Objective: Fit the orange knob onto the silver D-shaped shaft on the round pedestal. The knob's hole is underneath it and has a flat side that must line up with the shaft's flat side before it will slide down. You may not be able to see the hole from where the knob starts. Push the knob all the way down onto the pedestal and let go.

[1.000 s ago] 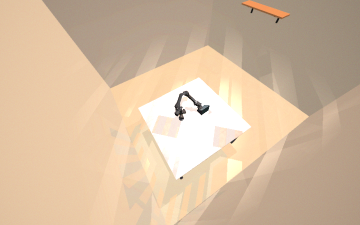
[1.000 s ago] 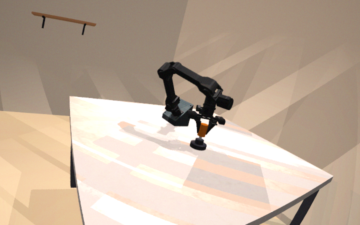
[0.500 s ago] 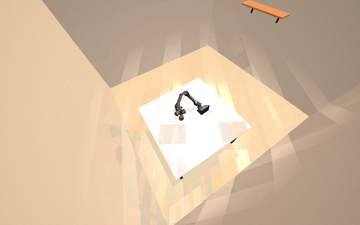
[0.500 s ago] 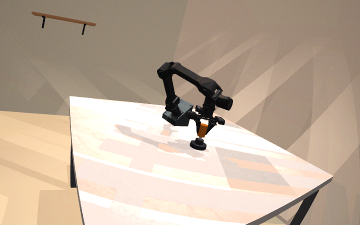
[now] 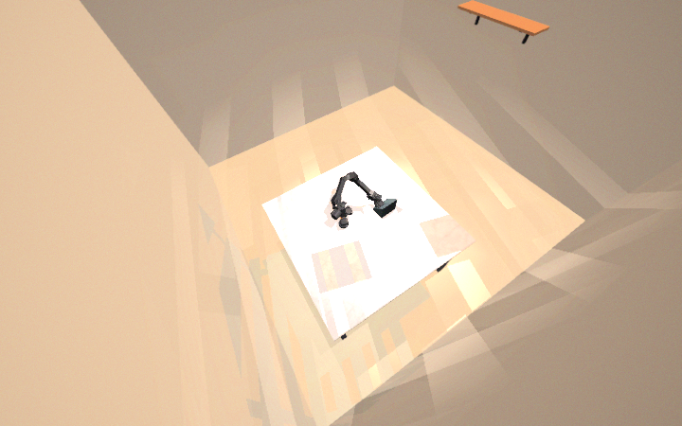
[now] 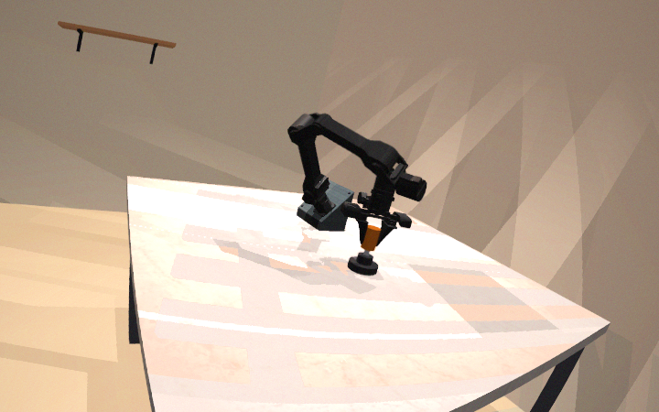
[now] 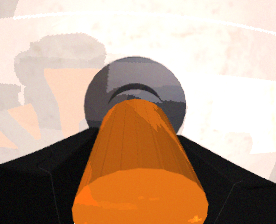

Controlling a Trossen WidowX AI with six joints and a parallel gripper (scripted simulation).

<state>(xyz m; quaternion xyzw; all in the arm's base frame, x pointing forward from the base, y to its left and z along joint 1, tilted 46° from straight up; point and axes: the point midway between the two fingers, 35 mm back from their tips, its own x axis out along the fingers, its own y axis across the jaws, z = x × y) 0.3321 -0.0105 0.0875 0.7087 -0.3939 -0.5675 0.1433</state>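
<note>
My gripper [image 6: 371, 241] is shut on the orange knob [image 6: 371, 237] [image 7: 139, 192], one dark finger on each side of it. The knob is upright with a slight lean in the exterior view. Its lower end is right over the dark round pedestal [image 6: 362, 265] [image 7: 134, 67]. A short piece of the silver shaft [image 6: 366, 252] shows between the knob and the pedestal's raised middle. The knob is not down on the pedestal. The hole and the flat sides are hidden, so I cannot tell whether they line up. The top view hides the knob and pedestal under the arm.
The arm's grey-blue base [image 5: 385, 207] [image 6: 340, 197] stands on the white table [image 5: 396, 259] [image 6: 270, 322], behind the pedestal in the exterior view. Patches of light and shadow lie across the table top. An orange shelf [image 5: 502, 17] [image 6: 116, 35] is on the wall, far from the arm.
</note>
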